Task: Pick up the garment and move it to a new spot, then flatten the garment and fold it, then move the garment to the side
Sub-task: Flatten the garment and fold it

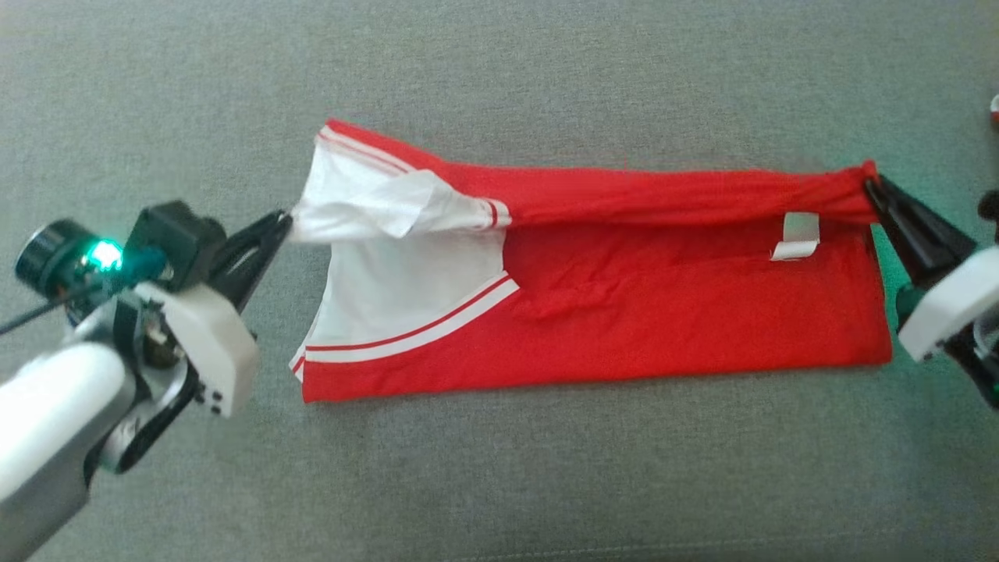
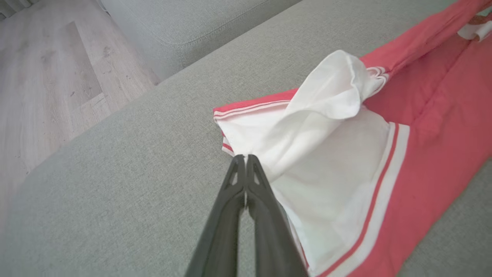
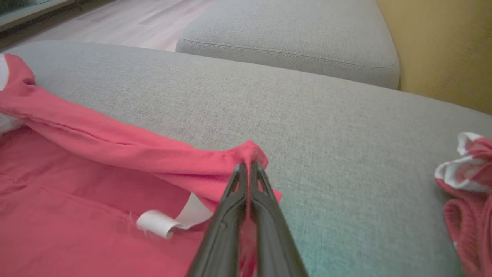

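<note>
the left gripper [image 1: 285,222] comes in from the lower left of the head view, a green light glowing on its wrist. its jaws are clenched on the white edge at the left end of the garment [image 1: 624,328]. in the left wrist view the 2 fingers [image 2: 230,200] press together at their tips, with white cloth pinched between them.

the garment lies lengthwise across the middle of a grey sofa [image 1: 499,484]. it is red, with a white panel [image 1: 406,304] at its left end edged in red and white stripes. a loose white flap [image 1: 398,199] folds over the top of that panel. the far long edge is raised off the seat and drawn into a taut red band [image 1: 663,191] running from one gripper to the other. the near part rests flat on the seat, with a few creases. a curled white label [image 1: 798,234] sits near the right end, just below the band.

the right gripper [image 1: 870,183] enters from the right edge, jaws clenched on the bunched red corner at the far right end of the band. the right wrist view shows that corner puckered above the closed fingertips, with the label just beside them on the left.

further right, a crumpled red and white cloth [image 3: 469,200] lies on the sofa, well apart from the garment. beyond the seat are a 2nd cushion [image 3: 288,38], a wood floor [image 2: 57,77] and a yellow surface [image 3: 442,46].
</note>
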Motion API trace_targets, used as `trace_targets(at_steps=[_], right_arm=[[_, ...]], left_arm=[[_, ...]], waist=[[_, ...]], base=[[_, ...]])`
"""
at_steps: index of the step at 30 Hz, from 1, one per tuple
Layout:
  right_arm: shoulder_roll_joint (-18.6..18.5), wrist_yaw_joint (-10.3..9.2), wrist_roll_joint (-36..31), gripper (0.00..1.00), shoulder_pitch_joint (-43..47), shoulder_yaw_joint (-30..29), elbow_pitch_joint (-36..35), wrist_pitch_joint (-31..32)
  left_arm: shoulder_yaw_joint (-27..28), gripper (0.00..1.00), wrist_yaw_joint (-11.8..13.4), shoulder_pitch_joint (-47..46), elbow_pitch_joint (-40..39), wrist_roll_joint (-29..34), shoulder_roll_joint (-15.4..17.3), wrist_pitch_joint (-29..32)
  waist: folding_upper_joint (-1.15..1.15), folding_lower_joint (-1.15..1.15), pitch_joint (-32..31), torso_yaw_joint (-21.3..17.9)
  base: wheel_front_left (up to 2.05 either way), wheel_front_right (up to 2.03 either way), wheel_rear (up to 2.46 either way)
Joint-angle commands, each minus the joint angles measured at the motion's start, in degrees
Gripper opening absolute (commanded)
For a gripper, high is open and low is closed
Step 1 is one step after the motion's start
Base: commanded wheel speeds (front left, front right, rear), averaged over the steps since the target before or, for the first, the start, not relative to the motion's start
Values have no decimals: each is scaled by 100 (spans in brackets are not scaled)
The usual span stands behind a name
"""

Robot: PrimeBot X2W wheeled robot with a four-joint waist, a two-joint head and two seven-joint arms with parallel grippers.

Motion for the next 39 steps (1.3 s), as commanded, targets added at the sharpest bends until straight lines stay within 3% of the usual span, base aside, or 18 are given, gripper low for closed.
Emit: trace_targets(at_steps=[1,8,13,15,16,17,18,19,24,32,35,39], right_arm=[[-237,39,-75,0,287,-169,-124,-70],[-125,39,-315,0,1001,-875,-394,41],[13,39,-500,0,1452,-1377,-646,204],[77,39,-564,56,1627,-1577,-762,303],[107,39,-593,100,1714,-1705,-796,338],[135,39,-636,100,1801,-1848,-821,345],[135,39,-636,100,1801,-1848,-821,345],[168,39,-677,100,1900,-1987,-847,346],[431,39,-954,100,2545,-2794,-956,272],[1384,39,-1251,100,3431,-4132,-1300,110],[1705,39,-1470,100,3560,-4562,-1377,159],[2084,39,-1722,100,3609,-5078,-1332,326]], left_arm=[[289,0,128,-95,-240,-40,358,-50],[225,0,518,390,-796,-168,642,-48],[170,0,728,595,-996,-157,630,-124],[159,0,788,646,-988,-143,590,-183],[163,0,831,674,-974,-141,559,-227],[163,52,879,704,-953,-127,525,-277],[163,52,879,704,-953,-127,525,-277],[179,100,946,744,-926,-122,471,-363],[269,100,1387,1038,-688,-76,62,-957],[740,100,2234,1941,62,-157,-1004,-2641],[966,100,2411,2326,265,-72,-1438,-2819],[1206,100,2445,2801,309,277,-1952,-2847]], waist=[[0,1,-11,-5],[0,1,-47,-25],[0,1,-9,13],[0,1,-6,25],[0,1,-10,29],[0,1,-19,32],[0,1,-19,32],[0,1,-38,33],[0,1,-206,80],[0,1,-637,313],[0,1,-825,463],[0,1,-1050,712]], base=[[0,0,0],[0,0,0],[0,0,0],[0,0,0],[0,0,0],[0,0,0],[0,0,0],[0,0,0],[0,0,0],[0,0,0],[0,0,0],[0,0,0]])
